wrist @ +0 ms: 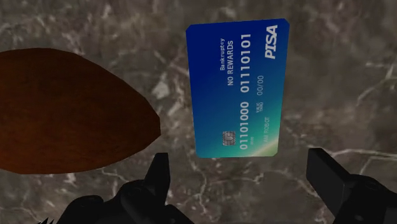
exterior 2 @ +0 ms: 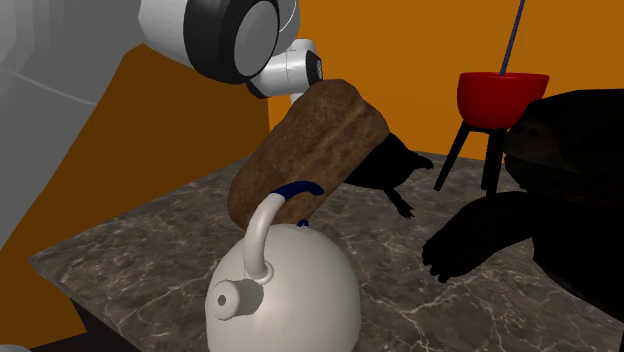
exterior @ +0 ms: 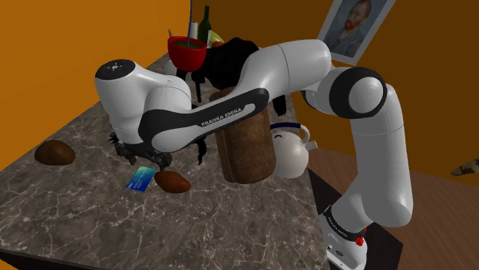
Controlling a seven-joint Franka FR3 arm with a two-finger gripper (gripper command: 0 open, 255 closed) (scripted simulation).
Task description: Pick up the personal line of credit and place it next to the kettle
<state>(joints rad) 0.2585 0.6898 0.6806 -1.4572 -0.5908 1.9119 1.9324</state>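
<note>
The credit card (wrist: pixel 236 89) is blue with white digits and lies flat on the marble counter (wrist: pixel 343 83). In the shoulder view the card (exterior: pixel 140 180) rests near the counter's middle, just left of a brown oval lump (exterior: pixel 172 182). My gripper (wrist: pixel 242 175) hovers right over the card's near end, open, its fingertips (wrist: pixel 159 175) standing wide apart and touching nothing. From the shoulder, the gripper (exterior: pixel 143 159) hangs directly above the card. The white kettle (exterior: pixel 288 149) with a dark-blue handle stands at the counter's right edge, behind a big brown loaf-like block (exterior: pixel 244 146). The second exterior view has the kettle (exterior 2: pixel 285 285) in front.
The brown oval lump (wrist: pixel 63 118) lies close beside the card. Another brown lump (exterior: pixel 54 153) sits at the far left. A red bowl on a black tripod (exterior: pixel 187 52), a bottle (exterior: pixel 206 23) and a black animal figure (exterior 2: pixel 540 200) crowd the back. The brown block (exterior 2: pixel 310 150) stands beside the kettle.
</note>
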